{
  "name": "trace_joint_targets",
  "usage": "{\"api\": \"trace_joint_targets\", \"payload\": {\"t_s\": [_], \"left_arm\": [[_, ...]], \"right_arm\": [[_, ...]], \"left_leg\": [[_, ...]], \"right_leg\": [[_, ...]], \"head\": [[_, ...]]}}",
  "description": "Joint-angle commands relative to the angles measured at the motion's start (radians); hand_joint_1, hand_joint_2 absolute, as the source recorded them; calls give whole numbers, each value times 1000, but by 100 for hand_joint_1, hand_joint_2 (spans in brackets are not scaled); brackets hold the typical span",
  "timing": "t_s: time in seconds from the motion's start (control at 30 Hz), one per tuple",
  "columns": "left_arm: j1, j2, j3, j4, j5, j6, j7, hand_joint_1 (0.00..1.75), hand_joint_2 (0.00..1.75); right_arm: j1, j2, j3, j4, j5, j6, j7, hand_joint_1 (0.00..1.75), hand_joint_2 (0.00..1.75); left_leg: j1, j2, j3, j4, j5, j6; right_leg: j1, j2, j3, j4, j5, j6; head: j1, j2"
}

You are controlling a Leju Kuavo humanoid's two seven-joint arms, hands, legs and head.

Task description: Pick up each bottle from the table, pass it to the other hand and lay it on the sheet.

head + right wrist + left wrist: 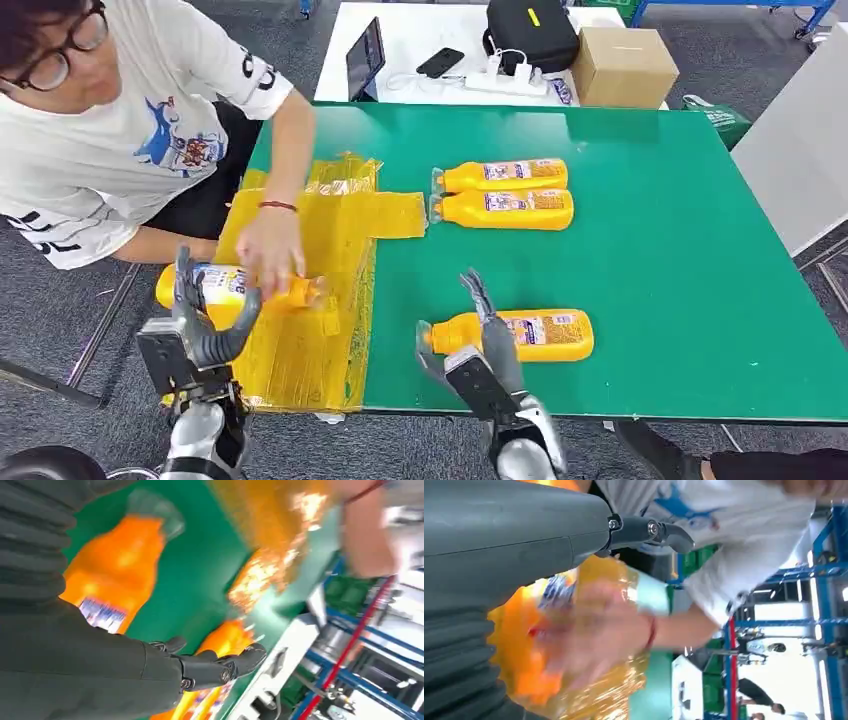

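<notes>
Lower centre, your right robot hand (478, 345) hovers spread and empty over a bottle (520, 335); your left robot hand (205, 325), lower left, stands open beside the person's bottle (225, 285).

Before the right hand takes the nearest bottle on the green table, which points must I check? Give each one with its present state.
1. Right hand free and fingers apart above the nearest bottle: ok.
2. The nearest bottle lies alone on the green table, apart from the two far bottles: ok.
3. Left hand free to receive: not ok, it is at the bottle on the sheet.
4. Yellow sheet free of people: not ok, the person's hand is on that bottle.
5. Whether the left hand holds that bottle: cannot tell.
</notes>
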Motion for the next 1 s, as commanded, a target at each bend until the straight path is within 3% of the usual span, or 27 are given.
{"api": "trace_joint_targets", "payload": {"t_s": [0.03, 0.23, 0.63, 0.9, 1.0], "left_arm": [[42, -25, -17, 16, -12, -56, 0, 0, 175], [16, -29, -18, 64, -31, -80, -4, 0, 175], [11, -27, -16, 73, -30, -81, -4, 0, 175], [11, -27, -16, 73, -30, -81, -4, 0, 175], [-9, -26, -22, 107, -34, -93, -1, 0, 175]], "right_arm": [[-21, -191, -69, -70, 108, 95, 126, 0, 175], [-94, -298, -68, -22, 131, 203, 181, 0, 175], [-102, -291, -67, -6, 128, 207, 181, 0, 175], [-102, -291, -67, -6, 128, 207, 181, 0, 175], [-162, -332, -39, 71, 115, 270, 207, 0, 175]], "left_leg": [[1, 0, 4, 0, -2, 0], [0, 0, 3, 0, -1, 0], [2, 1, 7, 0, -3, -1], [1, 0, 2, 0, -1, 0], [1, 1, 5, 0, -2, -1]], "right_leg": [[1, -2, 5, -1, -1, -1], [1, -1, 4, -1, -1, -1], [2, 0, 8, -1, -2, -2], [1, 0, 3, -1, 0, -1], [1, 0, 6, -1, -1, -2]], "head": [[0, 0], [0, 0], [0, 0], [0, 0], [0, 0]]}}
